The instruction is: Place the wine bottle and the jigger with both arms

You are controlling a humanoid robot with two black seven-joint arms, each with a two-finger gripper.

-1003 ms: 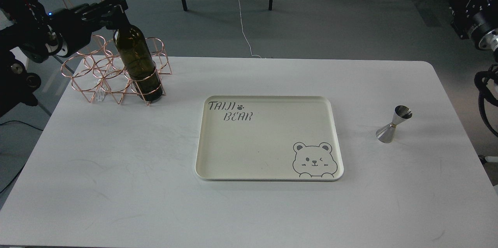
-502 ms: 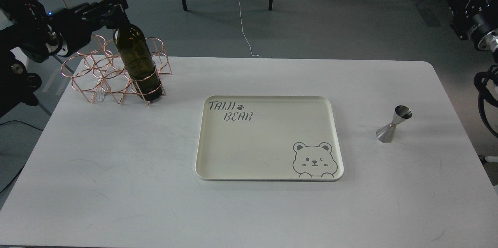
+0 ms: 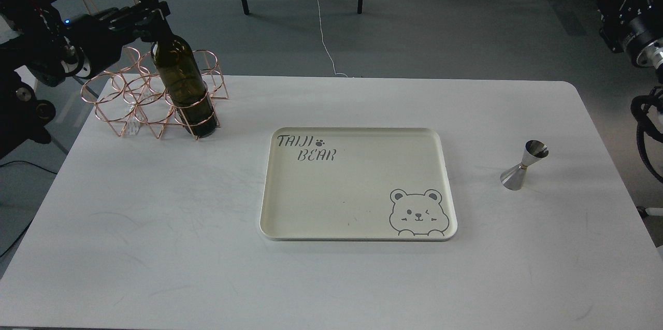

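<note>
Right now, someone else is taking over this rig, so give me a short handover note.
Left gripper: shut on the wine bottle at its neck; the bottle stands in the copper wire rack.
Right gripper: out of view.
Jigger: standing untouched on the table, right of the tray.
Done: bottle gripped.
Left: place the bottle and the jigger.

Right arm (image 3: pixel 639 45) cut off by frame edge, pincer unseen

Glossy dark glass wine bottle (image 3: pixel 184 81), copper wire rack (image 3: pixel 140 102), polished steel jigger (image 3: pixel 523 167), matt white table (image 3: pixel 155 226).
</note>
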